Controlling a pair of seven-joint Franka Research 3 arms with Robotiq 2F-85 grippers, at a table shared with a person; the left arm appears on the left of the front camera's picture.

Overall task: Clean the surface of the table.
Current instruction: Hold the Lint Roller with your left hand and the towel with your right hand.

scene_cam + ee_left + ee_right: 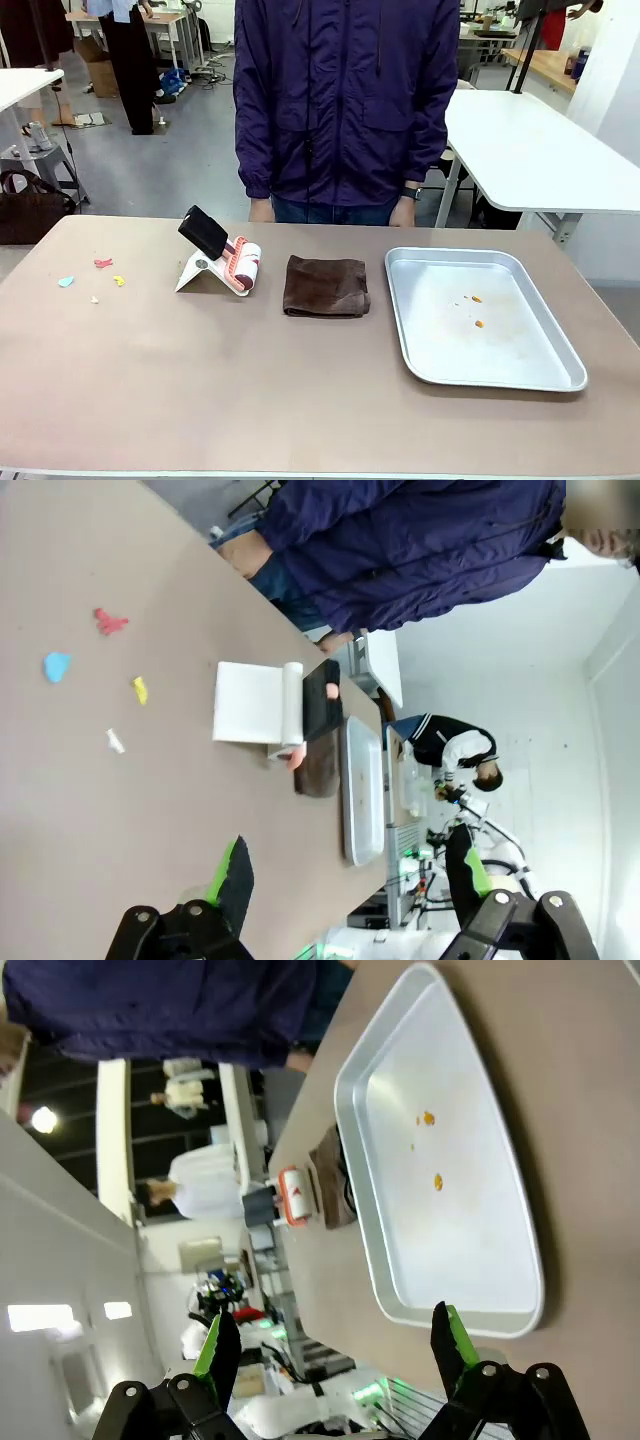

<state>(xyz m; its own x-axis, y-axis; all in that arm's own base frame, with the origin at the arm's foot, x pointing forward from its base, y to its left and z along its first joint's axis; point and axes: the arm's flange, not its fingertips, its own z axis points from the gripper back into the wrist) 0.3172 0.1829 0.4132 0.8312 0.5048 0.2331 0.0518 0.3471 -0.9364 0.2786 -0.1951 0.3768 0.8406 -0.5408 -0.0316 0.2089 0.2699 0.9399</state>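
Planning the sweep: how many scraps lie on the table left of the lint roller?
4: red scrap farthest from the robot, blue scrap leftmost, yellow scrap nearest the roller, white scrap nearest the robot. None looks hidden.

I have the near strip of the brownish-taupe table (200,400) bare from side to side. Farther back a row stands in my way, with gaps between: small coloured scraps (103,264), a black-handled lint roller on a white stand (222,262), a folded dark brown cloth (326,286) and a shallow silver metal tray (500,345). A person in a purple jacket (345,100) blocks the far edge.
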